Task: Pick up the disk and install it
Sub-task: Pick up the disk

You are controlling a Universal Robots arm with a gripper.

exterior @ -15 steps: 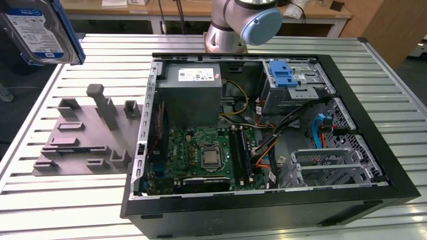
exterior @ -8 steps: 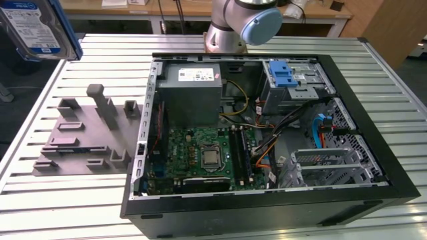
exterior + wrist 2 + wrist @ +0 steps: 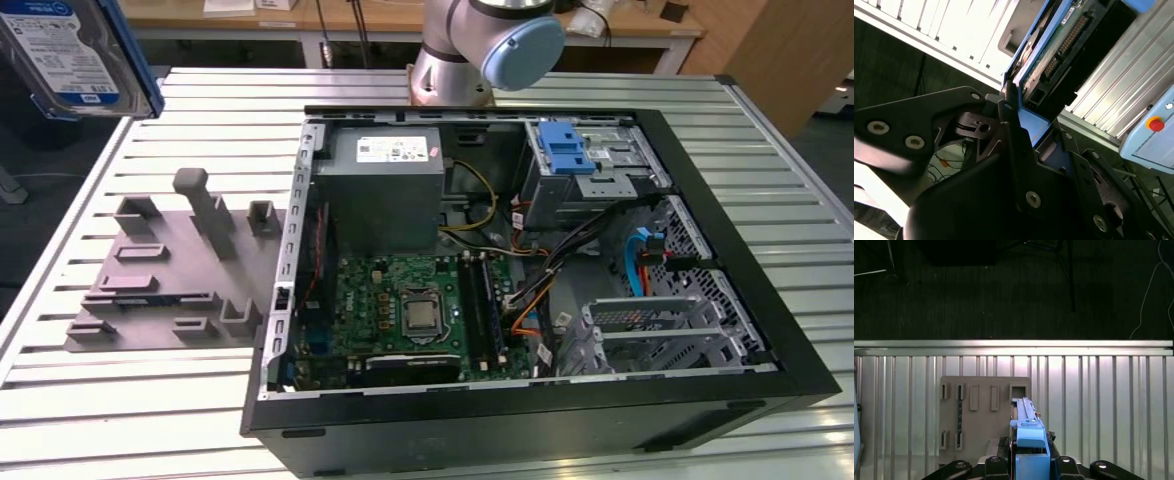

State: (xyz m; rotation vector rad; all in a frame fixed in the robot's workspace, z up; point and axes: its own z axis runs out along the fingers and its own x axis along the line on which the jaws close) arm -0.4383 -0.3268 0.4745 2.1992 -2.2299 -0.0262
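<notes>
The end effector (image 3: 1029, 450) is clenched on the disk (image 3: 1026, 427). The disk juts out from between its fingers edge-on, long axis running away from the wrist. In the exterior view the disk (image 3: 74, 55) hangs high over the fixture (image 3: 174, 270) side of the desk (image 3: 107, 400). The open case (image 3: 534, 260) and its drive cage (image 3: 581, 160) lie lower, toward the exterior view's right.

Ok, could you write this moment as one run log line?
tool: shut on disk | disk: in air, apart from grey fixture | computer case: open, disk not installed
</notes>
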